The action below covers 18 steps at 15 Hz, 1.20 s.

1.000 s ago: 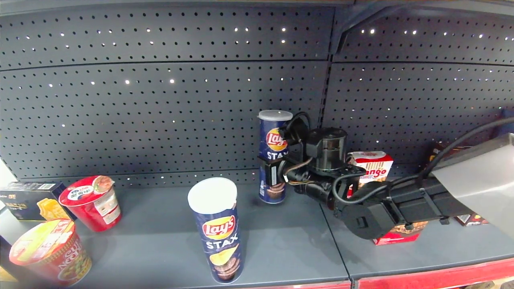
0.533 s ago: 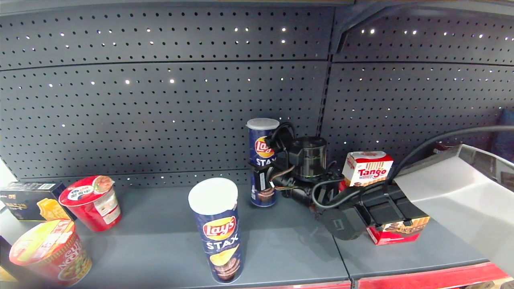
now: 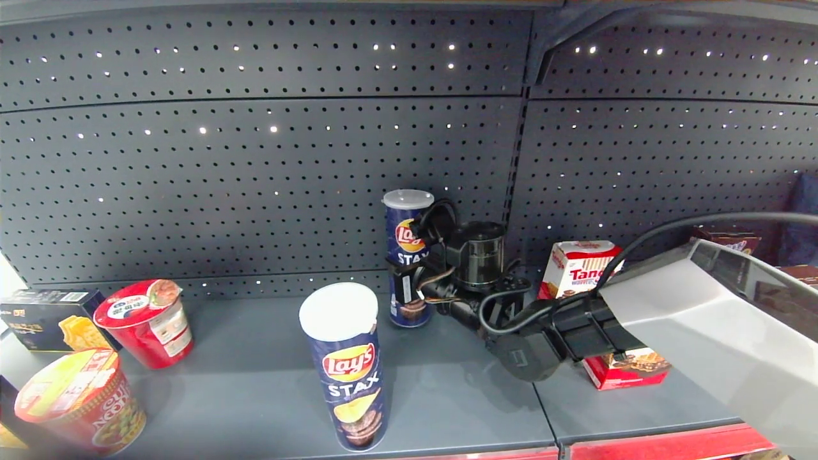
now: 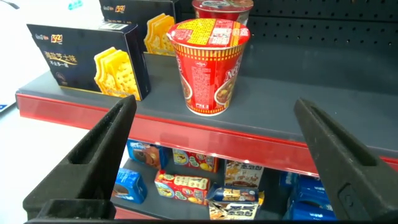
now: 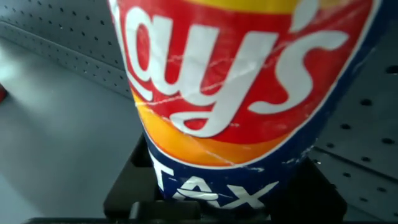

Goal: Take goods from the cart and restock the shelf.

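- The right hand [image 3: 404, 289] is pinched on the far chips can [image 3: 405, 237], gripping it low on its body
- That can is upright toward the back of the shelf [image 3: 255, 377], close to the pegboard wall [image 3: 255, 160], with a clear lid on top
- Whether its base rests on the shelf board or hangs just above it, I cannot tell
- The right wrist view shows the far chips can [image 5: 242, 93] up close, with the hand's black fingers [image 5: 134, 180] on either side of its lower part
- The left hand [image 4: 217, 155] is spread wide with nothing between its fingers; it sits low in front of the shelf's red front edge, at the left end
- Just past that edge stand a noodle cup [image 4: 210, 65] and a black biscuit box [image 4: 93, 59] to its left, and a red cup [image 4: 222, 7] stands farther back
- From the head view these three cluster at the left of the shelf: noodle cup [image 3: 80, 399] nearest, red cup [image 3: 146, 322] behind it, black biscuit box [image 3: 48, 319] farthest left
- A near chips can [image 3: 345, 364] stands upright by the front edge, left of the held one and well apart from it
- To the right, a wafer box [image 3: 581, 268] stands upright beyond the right arm, and a red box [image 3: 629, 374] lies nearer, partly hidden under that arm
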Tool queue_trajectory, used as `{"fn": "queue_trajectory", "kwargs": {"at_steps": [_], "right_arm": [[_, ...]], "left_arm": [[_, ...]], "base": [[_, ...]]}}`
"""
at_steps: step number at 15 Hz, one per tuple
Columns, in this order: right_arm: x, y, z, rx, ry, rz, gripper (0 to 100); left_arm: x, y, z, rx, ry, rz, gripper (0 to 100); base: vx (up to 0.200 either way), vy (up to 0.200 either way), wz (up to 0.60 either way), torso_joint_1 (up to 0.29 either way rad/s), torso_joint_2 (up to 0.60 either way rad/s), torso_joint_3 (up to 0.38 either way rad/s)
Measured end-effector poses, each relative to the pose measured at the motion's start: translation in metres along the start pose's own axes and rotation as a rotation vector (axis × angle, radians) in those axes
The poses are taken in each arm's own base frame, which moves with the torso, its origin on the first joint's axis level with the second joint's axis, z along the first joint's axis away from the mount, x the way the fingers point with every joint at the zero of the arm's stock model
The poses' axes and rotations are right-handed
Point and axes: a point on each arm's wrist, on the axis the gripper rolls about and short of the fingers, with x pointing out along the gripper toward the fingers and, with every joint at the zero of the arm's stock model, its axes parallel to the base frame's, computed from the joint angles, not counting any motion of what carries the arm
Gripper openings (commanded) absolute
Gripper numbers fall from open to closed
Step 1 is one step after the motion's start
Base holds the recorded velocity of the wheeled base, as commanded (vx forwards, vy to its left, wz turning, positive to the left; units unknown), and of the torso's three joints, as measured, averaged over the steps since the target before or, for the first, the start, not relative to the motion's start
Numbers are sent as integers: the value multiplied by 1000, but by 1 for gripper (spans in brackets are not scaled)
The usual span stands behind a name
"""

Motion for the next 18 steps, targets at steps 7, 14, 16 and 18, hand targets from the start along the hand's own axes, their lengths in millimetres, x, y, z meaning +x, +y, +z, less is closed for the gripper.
{"fn": "queue_trajectory", "kwargs": {"at_steps": [7, 14, 16, 18], "right_arm": [[13, 10, -12, -2, -30, 20, 0], [14, 8, -24, -9, -9, -11, 100], [6, 6, -27, -13, 22, -51, 100], [-12, 2, -30, -19, 77, -70, 100]], "left_arm": [[0, 0, 0, 0, 0, 0, 100], [0, 0, 0, 0, 0, 0, 100], [0, 0, 0, 0, 0, 0, 100], [0, 0, 0, 0, 0, 0, 100]], "base": [[0, 0, 0, 0, 0, 0], [0, 0, 0, 0, 0, 0], [0, 0, 0, 0, 0, 0], [0, 0, 0, 0, 0, 0]]}}
